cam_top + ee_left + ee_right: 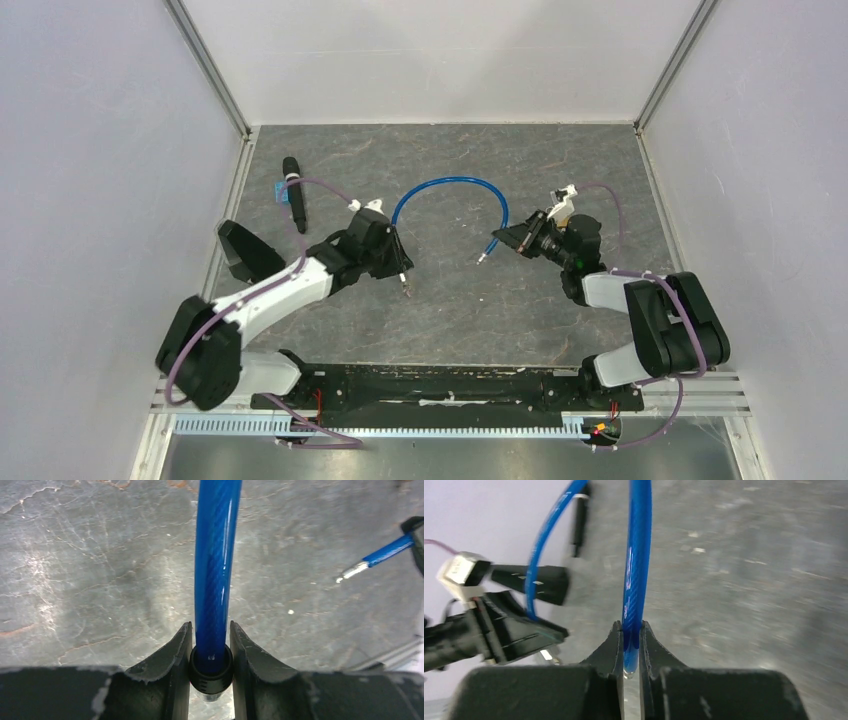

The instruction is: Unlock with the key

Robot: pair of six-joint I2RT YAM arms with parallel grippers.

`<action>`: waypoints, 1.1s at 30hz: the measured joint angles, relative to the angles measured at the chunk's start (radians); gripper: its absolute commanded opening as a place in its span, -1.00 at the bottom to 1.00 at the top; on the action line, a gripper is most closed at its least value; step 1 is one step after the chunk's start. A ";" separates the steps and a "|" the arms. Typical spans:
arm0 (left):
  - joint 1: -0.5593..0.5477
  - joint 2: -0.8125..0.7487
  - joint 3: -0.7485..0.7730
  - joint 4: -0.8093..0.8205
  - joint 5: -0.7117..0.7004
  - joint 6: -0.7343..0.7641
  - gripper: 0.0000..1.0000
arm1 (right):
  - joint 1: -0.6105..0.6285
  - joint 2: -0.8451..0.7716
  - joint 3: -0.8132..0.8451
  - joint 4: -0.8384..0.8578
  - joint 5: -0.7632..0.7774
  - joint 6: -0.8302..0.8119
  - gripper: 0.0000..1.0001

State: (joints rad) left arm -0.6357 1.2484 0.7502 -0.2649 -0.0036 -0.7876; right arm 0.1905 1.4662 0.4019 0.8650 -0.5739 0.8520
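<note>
My left jaws pinch the black lock end (211,672) of the blue cable (450,182); my right jaws pinch its other end, whose metal tip (481,260) sits free, well apart from the lock. Unlocking looks done; the key itself I cannot make out

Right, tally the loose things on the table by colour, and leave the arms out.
Black: 2, a cylinder and a block near the left wall
Blue: 2, the cable and a small piece next to the cylinder
Total: 4
</note>
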 measured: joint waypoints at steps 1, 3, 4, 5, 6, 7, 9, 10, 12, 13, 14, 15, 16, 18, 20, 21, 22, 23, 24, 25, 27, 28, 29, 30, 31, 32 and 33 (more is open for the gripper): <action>0.001 0.045 0.024 -0.020 -0.008 0.011 -0.95 | -0.011 -0.006 0.000 -0.053 0.021 -0.045 -0.67; 0.001 0.130 0.079 -0.051 -0.025 0.029 -0.95 | -0.034 -0.013 0.006 -0.157 0.071 -0.127 -0.37; 0.002 0.179 0.114 -0.067 -0.034 0.041 -0.95 | -0.045 -0.014 0.011 -0.209 0.107 -0.172 -0.26; 0.002 0.227 0.149 -0.077 -0.045 0.054 -0.95 | -0.051 -0.016 0.013 -0.244 0.143 -0.199 -0.13; 0.002 0.266 0.177 -0.085 -0.054 0.065 -0.96 | -0.059 -0.021 0.015 -0.286 0.180 -0.235 -0.01; 0.004 0.302 0.207 -0.098 -0.062 0.077 -0.95 | -0.065 -0.029 0.017 -0.313 0.207 -0.255 0.19; 0.008 0.362 0.250 -0.112 -0.075 0.092 -0.95 | -0.070 -0.062 0.022 -0.377 0.264 -0.307 0.54; 0.011 0.385 0.267 -0.121 -0.078 0.098 -0.95 | -0.069 -0.077 0.024 -0.393 0.280 -0.315 0.70; 0.018 0.445 0.311 -0.137 -0.085 0.113 -0.95 | -0.069 -0.127 0.037 -0.445 0.320 -0.354 0.92; 0.021 0.469 0.329 -0.143 -0.086 0.118 -0.94 | -0.069 -0.151 0.043 -0.464 0.336 -0.368 0.96; 0.025 0.500 0.356 -0.156 -0.092 0.126 -0.90 | -0.068 -0.177 0.050 -0.481 0.351 -0.381 0.96; 0.028 0.521 0.372 -0.161 -0.096 0.130 -0.83 | -0.068 -0.203 0.054 -0.494 0.365 -0.394 0.96; 0.032 0.544 0.390 -0.171 -0.103 0.133 -0.74 | -0.068 -0.232 0.056 -0.506 0.376 -0.406 0.96; 0.040 0.568 0.414 -0.192 -0.122 0.142 -0.25 | -0.068 -0.290 0.059 -0.529 0.394 -0.421 0.96; 0.045 0.573 0.425 -0.211 -0.140 0.153 0.42 | -0.068 -0.335 0.066 -0.555 0.396 -0.436 0.96; 0.046 0.573 0.431 -0.224 -0.156 0.166 0.71 | -0.068 -0.349 0.074 -0.571 0.394 -0.444 0.96; 0.047 0.573 0.440 -0.233 -0.172 0.177 0.97 | -0.068 -0.360 0.085 -0.591 0.389 -0.452 0.96; 0.047 0.573 0.447 -0.240 -0.187 0.189 1.00 | -0.068 -0.370 0.102 -0.616 0.385 -0.462 0.96; 0.047 0.571 0.457 -0.250 -0.204 0.195 1.00 | -0.068 -0.379 0.122 -0.642 0.381 -0.472 0.96; 0.047 0.569 0.466 -0.262 -0.219 0.198 1.00 | -0.068 -0.390 0.139 -0.664 0.380 -0.482 0.96; 0.047 0.555 0.482 -0.287 -0.255 0.201 1.00 | -0.068 -0.419 0.176 -0.718 0.388 -0.498 0.96; 0.047 0.544 0.486 -0.295 -0.274 0.204 1.00 | -0.068 -0.438 0.203 -0.755 0.397 -0.506 0.96; 0.047 0.523 0.489 -0.309 -0.295 0.208 1.00 | -0.068 -0.454 0.225 -0.782 0.414 -0.515 0.96; 0.047 0.496 0.489 -0.323 -0.314 0.211 1.00 | -0.068 -0.471 0.250 -0.813 0.433 -0.527 0.96; 0.047 0.464 0.488 -0.338 -0.332 0.215 1.00 | -0.068 -0.491 0.272 -0.842 0.459 -0.538 0.96; 0.047 0.427 0.488 -0.347 -0.349 0.220 1.00 | -0.063 -0.521 0.290 -0.866 0.497 -0.554 0.96; 0.047 0.379 0.486 -0.354 -0.370 0.227 1.00 | -0.061 -0.551 0.296 -0.880 0.530 -0.565 0.96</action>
State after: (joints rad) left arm -0.5884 1.6276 1.2366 -0.6193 -0.3737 -0.5606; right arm 0.1299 0.9150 0.6975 -0.0151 -0.0441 0.2871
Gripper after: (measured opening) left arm 0.995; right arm 0.979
